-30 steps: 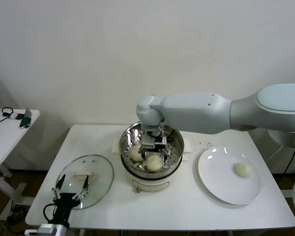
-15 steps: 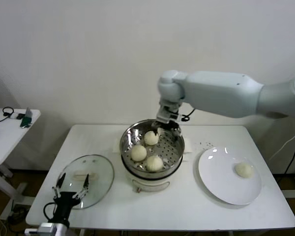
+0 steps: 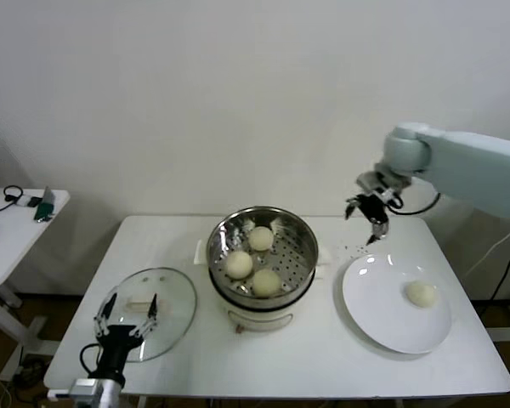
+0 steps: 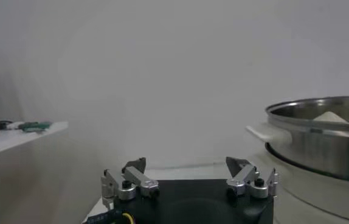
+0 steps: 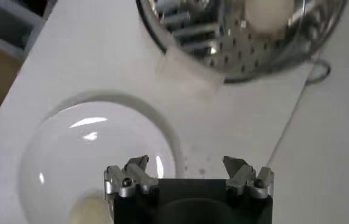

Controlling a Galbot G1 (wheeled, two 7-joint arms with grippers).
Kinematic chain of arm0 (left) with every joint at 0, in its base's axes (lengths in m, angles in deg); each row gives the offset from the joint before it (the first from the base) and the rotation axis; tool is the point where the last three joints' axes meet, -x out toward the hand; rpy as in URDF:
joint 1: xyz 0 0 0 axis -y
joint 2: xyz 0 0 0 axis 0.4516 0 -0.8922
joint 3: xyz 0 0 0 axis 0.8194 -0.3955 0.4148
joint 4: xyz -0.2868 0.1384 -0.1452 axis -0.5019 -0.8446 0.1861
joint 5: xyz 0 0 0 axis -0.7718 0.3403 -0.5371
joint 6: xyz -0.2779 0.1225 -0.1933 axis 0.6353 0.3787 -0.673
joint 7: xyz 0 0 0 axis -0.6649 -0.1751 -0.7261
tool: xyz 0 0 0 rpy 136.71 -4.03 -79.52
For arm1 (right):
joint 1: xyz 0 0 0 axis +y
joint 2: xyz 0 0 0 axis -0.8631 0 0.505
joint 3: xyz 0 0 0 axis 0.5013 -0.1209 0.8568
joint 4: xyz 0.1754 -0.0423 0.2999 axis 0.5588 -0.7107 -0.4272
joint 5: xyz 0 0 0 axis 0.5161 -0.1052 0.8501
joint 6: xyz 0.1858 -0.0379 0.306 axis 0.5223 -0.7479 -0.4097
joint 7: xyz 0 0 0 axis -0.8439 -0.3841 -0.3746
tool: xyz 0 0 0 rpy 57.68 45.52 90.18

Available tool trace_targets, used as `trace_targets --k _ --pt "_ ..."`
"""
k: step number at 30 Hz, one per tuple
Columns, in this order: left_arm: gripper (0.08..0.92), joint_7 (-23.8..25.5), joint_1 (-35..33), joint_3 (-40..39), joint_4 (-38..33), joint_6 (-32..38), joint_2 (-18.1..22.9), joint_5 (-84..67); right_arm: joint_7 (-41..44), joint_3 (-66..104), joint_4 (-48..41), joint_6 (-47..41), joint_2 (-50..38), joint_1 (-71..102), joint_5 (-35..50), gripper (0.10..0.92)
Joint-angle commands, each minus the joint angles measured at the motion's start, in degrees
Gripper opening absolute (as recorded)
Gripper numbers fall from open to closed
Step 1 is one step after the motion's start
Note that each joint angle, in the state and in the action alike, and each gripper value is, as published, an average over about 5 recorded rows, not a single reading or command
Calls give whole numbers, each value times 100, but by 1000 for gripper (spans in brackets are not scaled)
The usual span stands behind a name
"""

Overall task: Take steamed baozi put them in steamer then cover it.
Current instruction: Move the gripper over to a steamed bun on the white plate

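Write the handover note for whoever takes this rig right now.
Right hand: open, empty, in the air between steamer and plate.
Left hand: open, idle at the near table edge by the cover.
Done: three baozi on the steamer's tray.
Left: the last baozi is on the plate; move it in, then put the cover, lying on the table, on the steamer.

Steamer (image 3: 262, 255) mid-surface (image 3: 323, 357), three baozi (image 3: 253, 261) in it. Cover (image 3: 147, 312) on the surface to its left, plate (image 3: 382, 314) to its right with one baozi (image 3: 421, 294) on it. Left tool (image 3: 126, 319) at the cover's near edge; right tool (image 3: 367, 219) above the plate's far edge.
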State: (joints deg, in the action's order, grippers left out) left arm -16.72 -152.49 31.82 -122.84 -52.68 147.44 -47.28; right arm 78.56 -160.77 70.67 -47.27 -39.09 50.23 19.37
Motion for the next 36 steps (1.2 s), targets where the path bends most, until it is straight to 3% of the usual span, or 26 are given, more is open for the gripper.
trace_targets --k 1,13,36 --pt "823 -44 -19 29 -75 -11 16 26 -15 1455 -568 -496 -1247 1990 -789 823" --pt "823 -9 -40 53 -236 -51 63 77 25 3070 -1520 -72 -1023 3568 -1712 823" --pt "823 -22 -68 66 -148 -45 107 167 81 3532 -2104 177 -408 3873 -2280 823"
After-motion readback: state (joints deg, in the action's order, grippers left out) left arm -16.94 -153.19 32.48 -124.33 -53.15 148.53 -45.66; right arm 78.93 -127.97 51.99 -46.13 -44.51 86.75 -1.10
